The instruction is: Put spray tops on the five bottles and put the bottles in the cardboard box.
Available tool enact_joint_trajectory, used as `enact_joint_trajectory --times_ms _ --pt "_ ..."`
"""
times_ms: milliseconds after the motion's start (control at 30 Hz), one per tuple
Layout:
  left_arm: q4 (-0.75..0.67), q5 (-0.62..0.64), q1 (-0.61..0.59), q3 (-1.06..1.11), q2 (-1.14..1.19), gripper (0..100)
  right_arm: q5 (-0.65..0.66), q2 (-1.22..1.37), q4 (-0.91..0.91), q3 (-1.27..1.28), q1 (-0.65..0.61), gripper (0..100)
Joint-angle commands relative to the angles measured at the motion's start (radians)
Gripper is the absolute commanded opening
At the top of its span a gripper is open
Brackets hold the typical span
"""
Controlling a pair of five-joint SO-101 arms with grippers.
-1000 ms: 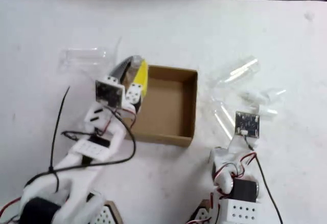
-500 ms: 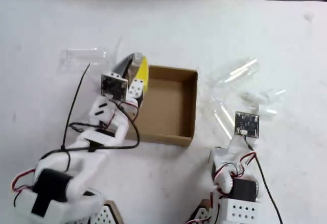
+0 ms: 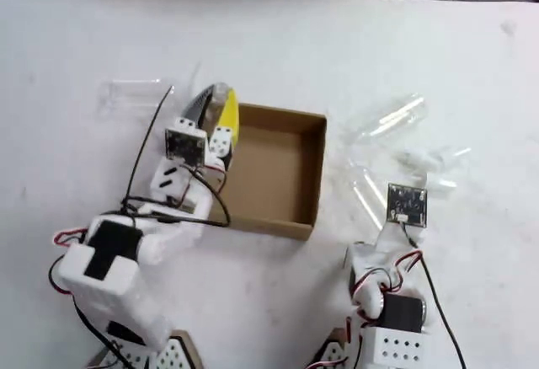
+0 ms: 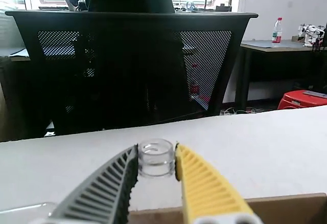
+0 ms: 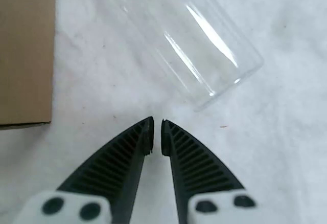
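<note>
Left arm's body has swung back and upward; left claw (image 4: 156, 152) pinches one clear bottle (image 4: 156, 161) beside the single cardboard box's (image 3: 278, 224) left wall. Right claw (image 5: 156, 131) is pressed together, near a second bottle (image 5: 179, 35) lying on the table (image 3: 337, 40).

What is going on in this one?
The left gripper is shut on a clear bottle, open-mouthed with no spray top, at the far left corner of the cardboard box. The right gripper is shut and empty, low over the table beside a second bottle lying on its side. The box holds nothing; loose bottles lie around it.
</note>
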Motion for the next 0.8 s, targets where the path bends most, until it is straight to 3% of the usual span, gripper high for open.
enact_joint_trajectory --times_ms 0,233,433,500,767 --pt "-0.052 0.008 -0.004 -0.051 0.001 2 0.008 -0.005 0.004 0.009 -0.005 1.5" --pt "-0.051 0.008 -0.002 -0.037 -0.001 5 0.008 -0.005 0.004 0.009 -0.005 1.5" --pt "0.005 0.015 -0.001 -0.018 -0.001 33 0.008 -0.005 0.004 0.009 -0.005 1.5" --pt "0.044 0.015 -0.001 -0.021 -0.002 36 0.008 -0.005 0.004 0.009 -0.005 1.5" --pt "0.052 0.017 -0.001 0.063 -0.17 24 0.008 -0.005 0.004 0.009 -0.005 1.5"
